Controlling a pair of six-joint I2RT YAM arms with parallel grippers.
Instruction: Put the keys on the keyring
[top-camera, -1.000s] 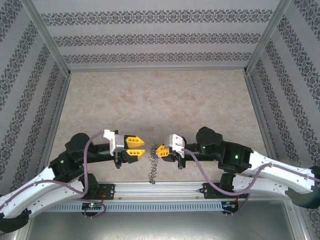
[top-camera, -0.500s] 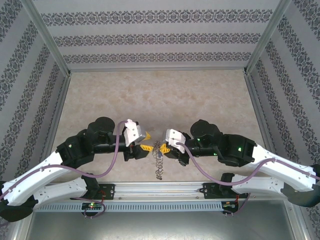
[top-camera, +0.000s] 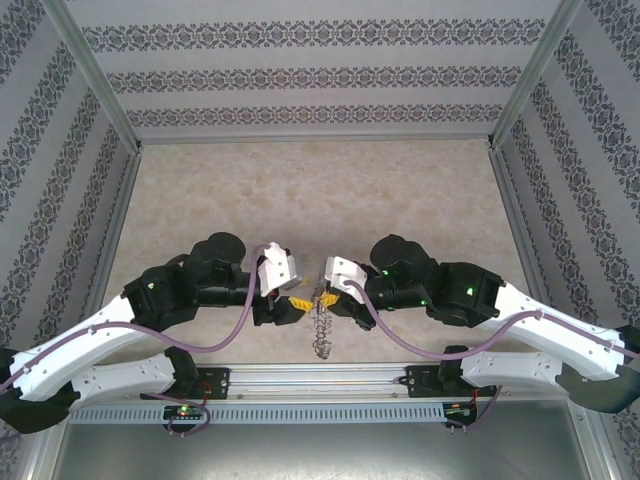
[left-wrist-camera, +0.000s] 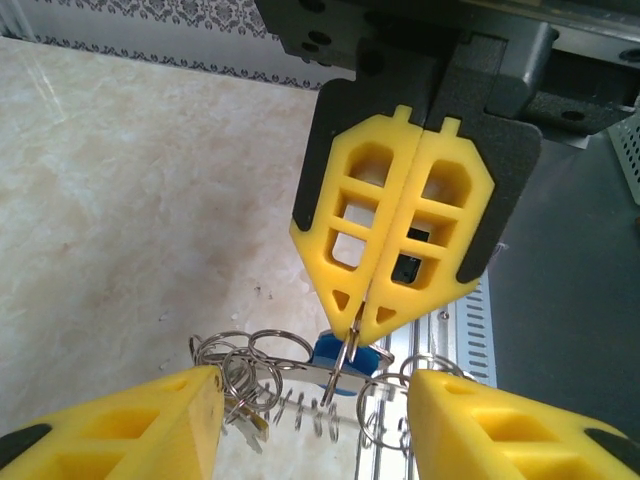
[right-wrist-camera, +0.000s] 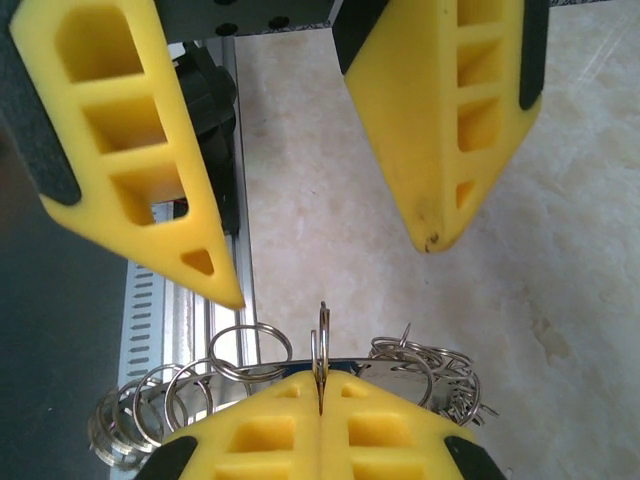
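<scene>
upper half of frame: bare table (top-camera: 320, 190), free passage. lower centre blocked: left gripper (top-camera: 293, 303) and right gripper (top-camera: 328, 298) nearly tip to tip, keyring (top-camera: 320, 324) hanging between. patterned walls (top-camera: 60, 200) bound both sides.

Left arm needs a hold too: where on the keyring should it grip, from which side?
Likely a free wire loop on the keyring beside the right gripper's pinch, coming head-on with the left gripper: the middle loop is taken, the neighbours stand clear.

The bench (top-camera: 300, 190) has a beige top that looks like marble. The back wall (top-camera: 320, 75) and the two side walls carry pale paper with dark ornament stripes. Silver metal posts (top-camera: 95, 70) stand at the corners. A slotted grey rail (top-camera: 320, 412) lies along the near edge. The light is soft and even.
</scene>
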